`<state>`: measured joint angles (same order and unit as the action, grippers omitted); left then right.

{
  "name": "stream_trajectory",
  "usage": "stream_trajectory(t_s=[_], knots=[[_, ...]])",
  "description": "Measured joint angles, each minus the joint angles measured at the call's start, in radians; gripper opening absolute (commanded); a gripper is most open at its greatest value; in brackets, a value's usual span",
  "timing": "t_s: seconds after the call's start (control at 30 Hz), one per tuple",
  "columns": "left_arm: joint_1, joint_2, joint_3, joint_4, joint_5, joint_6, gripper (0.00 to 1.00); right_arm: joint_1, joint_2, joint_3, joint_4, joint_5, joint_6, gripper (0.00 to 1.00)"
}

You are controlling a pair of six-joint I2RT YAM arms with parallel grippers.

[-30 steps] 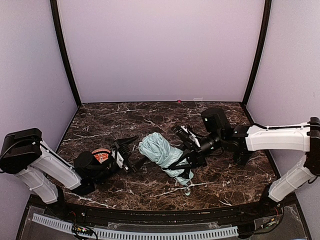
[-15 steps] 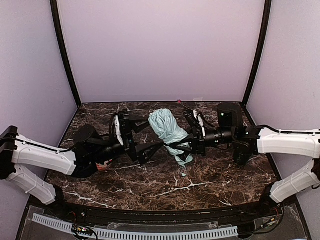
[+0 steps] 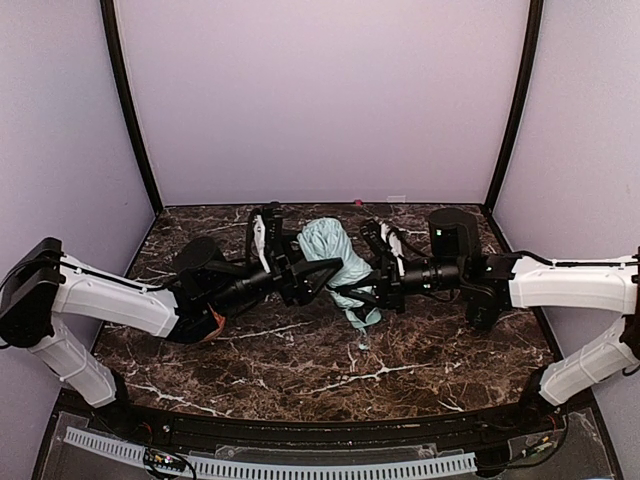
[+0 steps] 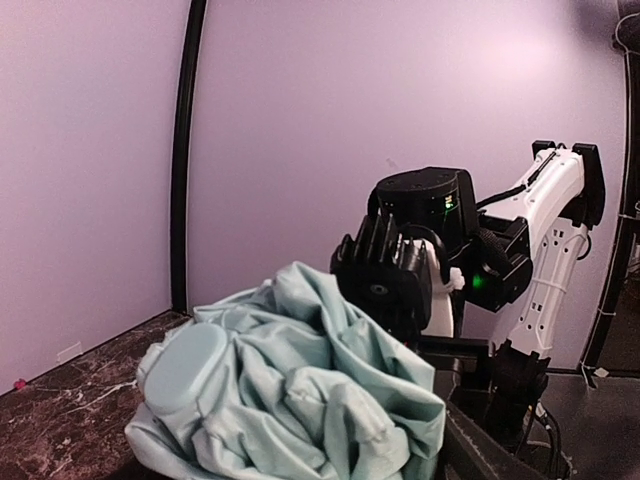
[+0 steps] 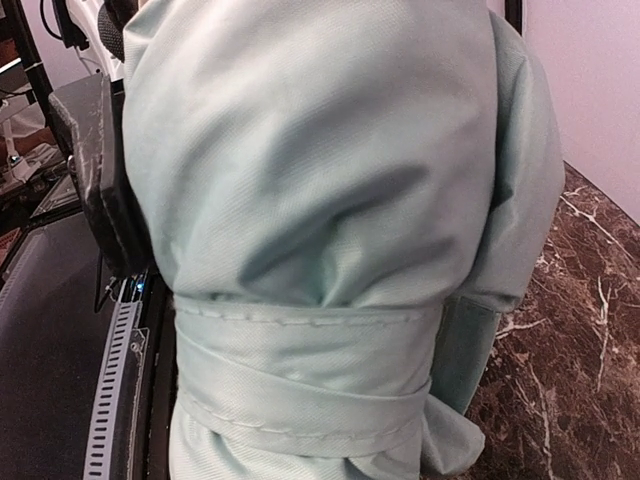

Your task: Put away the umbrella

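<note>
From above: the umbrella, a bundle of pale mint fabric, hangs between the two arms over the back middle of the dark marble table. The right gripper comes in from the right and pinches the bundle's lower end. The left gripper comes in from the left with its fingers spread, one raised and the other reaching to the fabric. A small orange-red object shows under the left arm, mostly hidden.

Left wrist: the umbrella fills the lower centre as crumpled mint folds. The ribbed black right gripper presses against its far side, with the white right arm behind, before a lilac wall.

Right wrist: the umbrella crowds almost the whole view, a mint strap wrapped around it. Marble table shows to the right; the gripper's own fingers cannot be made out here
</note>
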<state>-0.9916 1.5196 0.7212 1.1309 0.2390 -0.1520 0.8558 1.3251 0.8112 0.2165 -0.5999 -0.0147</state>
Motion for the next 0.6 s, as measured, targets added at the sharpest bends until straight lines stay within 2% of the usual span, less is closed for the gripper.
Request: stream_trajectory(t_s=[0.13,0.27,0.33,0.4,0.5,0.6], knots=[[0.005,0.034,0.014,0.036,0.013,-0.015,0.60,0.000,0.000,0.000,-0.003,0.005,-0.016,0.00],[0.018,0.053,0.020,0.064,0.045,-0.020,0.33,0.000,0.001,0.000,-0.002,0.005,-0.041,0.01],[0.021,0.053,0.022,0.072,0.079,-0.020,0.22,0.001,0.003,0.000,0.001,-0.003,-0.064,0.04],[0.021,0.053,0.022,0.079,0.107,-0.035,0.16,0.002,0.010,0.001,0.008,-0.017,-0.092,0.28],[0.025,0.042,0.013,0.084,0.143,-0.030,0.13,0.005,0.023,0.019,-0.005,-0.031,-0.118,0.66],[0.023,0.013,-0.028,0.074,0.165,0.031,0.12,0.031,0.038,0.034,-0.045,-0.036,-0.139,0.85]])
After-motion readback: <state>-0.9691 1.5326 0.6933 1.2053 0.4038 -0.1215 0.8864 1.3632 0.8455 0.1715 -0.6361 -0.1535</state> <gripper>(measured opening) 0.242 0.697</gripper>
